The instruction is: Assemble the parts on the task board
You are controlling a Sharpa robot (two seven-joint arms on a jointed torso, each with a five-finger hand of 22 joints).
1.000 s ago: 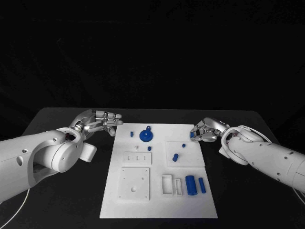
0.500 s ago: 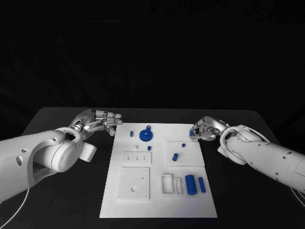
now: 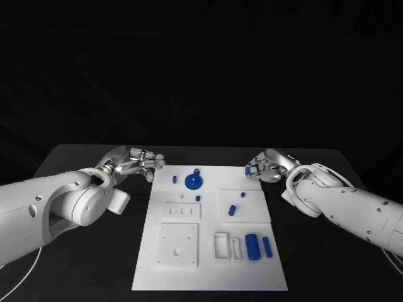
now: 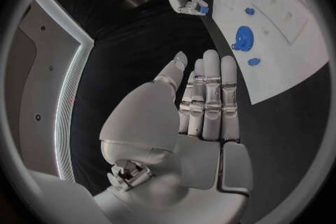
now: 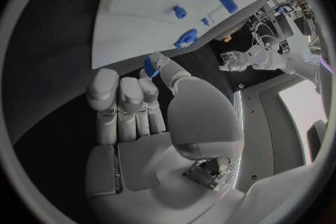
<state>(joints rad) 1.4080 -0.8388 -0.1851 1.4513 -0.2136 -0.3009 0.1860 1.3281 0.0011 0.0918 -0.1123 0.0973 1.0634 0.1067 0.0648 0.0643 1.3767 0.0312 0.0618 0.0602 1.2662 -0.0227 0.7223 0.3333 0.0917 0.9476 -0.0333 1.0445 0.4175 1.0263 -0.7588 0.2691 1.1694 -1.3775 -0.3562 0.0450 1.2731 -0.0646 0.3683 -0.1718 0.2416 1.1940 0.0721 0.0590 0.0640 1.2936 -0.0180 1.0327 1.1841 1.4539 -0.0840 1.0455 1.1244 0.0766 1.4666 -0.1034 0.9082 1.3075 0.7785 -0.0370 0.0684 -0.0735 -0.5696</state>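
One small blue part (image 3: 249,170) is pinched by the right hand (image 3: 267,168), which is at the task board's (image 3: 211,277) far right corner. Left hand (image 3: 138,162) stays empty, fingers apart, off the far left corner; insertion appears next.

Black table (image 3: 92,157) is carrying one thing directly: the white task board (image 3: 256,277), lying flat at the middle, its long sides running from the near edge toward the far edge. Bare black top is showing along both side edges and the far edge.
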